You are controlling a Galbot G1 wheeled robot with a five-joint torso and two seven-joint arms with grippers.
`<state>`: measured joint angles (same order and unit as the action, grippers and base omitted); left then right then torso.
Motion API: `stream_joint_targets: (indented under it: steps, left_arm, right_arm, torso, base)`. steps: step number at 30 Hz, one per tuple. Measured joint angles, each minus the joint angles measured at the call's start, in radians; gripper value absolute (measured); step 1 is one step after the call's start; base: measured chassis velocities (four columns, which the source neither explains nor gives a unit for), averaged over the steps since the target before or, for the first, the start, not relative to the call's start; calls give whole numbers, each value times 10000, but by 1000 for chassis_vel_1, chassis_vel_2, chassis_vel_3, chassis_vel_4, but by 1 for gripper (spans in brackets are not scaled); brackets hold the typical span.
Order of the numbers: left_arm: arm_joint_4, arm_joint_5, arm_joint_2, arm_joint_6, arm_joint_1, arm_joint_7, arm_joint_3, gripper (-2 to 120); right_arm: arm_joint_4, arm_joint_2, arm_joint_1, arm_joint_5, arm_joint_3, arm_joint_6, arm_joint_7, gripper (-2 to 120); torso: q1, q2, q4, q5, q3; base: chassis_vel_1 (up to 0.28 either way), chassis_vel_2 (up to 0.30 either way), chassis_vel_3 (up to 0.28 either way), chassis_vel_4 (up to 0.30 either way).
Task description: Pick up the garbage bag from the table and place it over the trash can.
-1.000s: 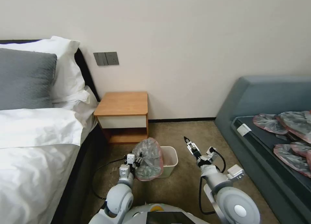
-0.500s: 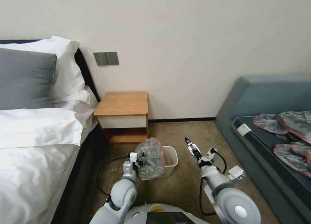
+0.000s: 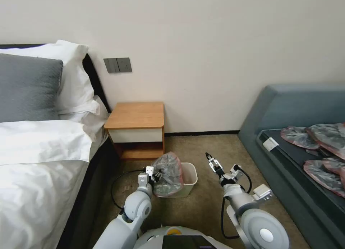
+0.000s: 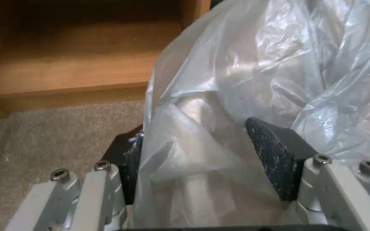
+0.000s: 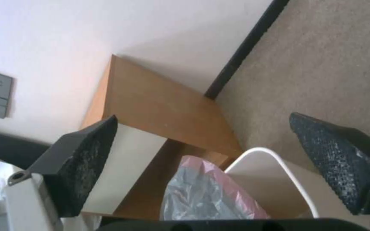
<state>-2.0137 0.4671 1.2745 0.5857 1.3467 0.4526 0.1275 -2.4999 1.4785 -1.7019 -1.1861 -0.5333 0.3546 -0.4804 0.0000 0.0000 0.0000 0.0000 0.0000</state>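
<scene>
The garbage bag (image 3: 167,175), wrinkly grey plastic with a pinkish-red rim, hangs against the left side of the cream trash can (image 3: 189,173) on the carpet. It covers that side and rises above the rim. My left gripper (image 3: 155,175) is at the bag's left, part open around a fold of the plastic. In the left wrist view the bag (image 4: 258,64) fills the space between the dark pads (image 4: 275,154). My right gripper (image 3: 209,157) hovers open just right of the can, holding nothing. The right wrist view shows the bag (image 5: 206,195) beside the can's rim (image 5: 270,154). The table (image 3: 136,114) stands behind, its top bare.
A bed (image 3: 36,152) with white linen runs along the left. A grey-blue sofa (image 3: 298,108) at the right holds several flat grey-and-red bags (image 3: 316,137). A black cable (image 3: 115,184) loops on the floor by the left arm. Open carpet (image 3: 212,144) lies between can and sofa.
My left arm has reached forward, carrying the bag a little farther along the can's left side. The right gripper has barely moved.
</scene>
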Motion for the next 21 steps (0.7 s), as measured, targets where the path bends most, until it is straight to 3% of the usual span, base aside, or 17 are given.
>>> stream_joint_targets:
  steps: [17, 20, 21]
  left_arm:
    - [598, 445, 58, 55, -465, 336, -215, 60]
    - [635, 559, 82, 87, -516, 447, -242, 56]
    - [636, 604, 87, 92, -534, 476, -257, 49]
  right_arm:
    - [0, 57, 76, 38, -36, -16, 4, 100]
    - [0, 58, 114, 39, -44, -19, 3, 100]
    - [0, 58, 133, 38, -47, -20, 3, 100]
  torso:
    - [0, 1, 3, 4, -2]
    - [0, 1, 2, 3, -2]
    - [0, 1, 2, 2, -2]
  base:
    - [0, 0, 0, 0]
    - [0, 0, 0, 0]
    - [0, 0, 0, 0]
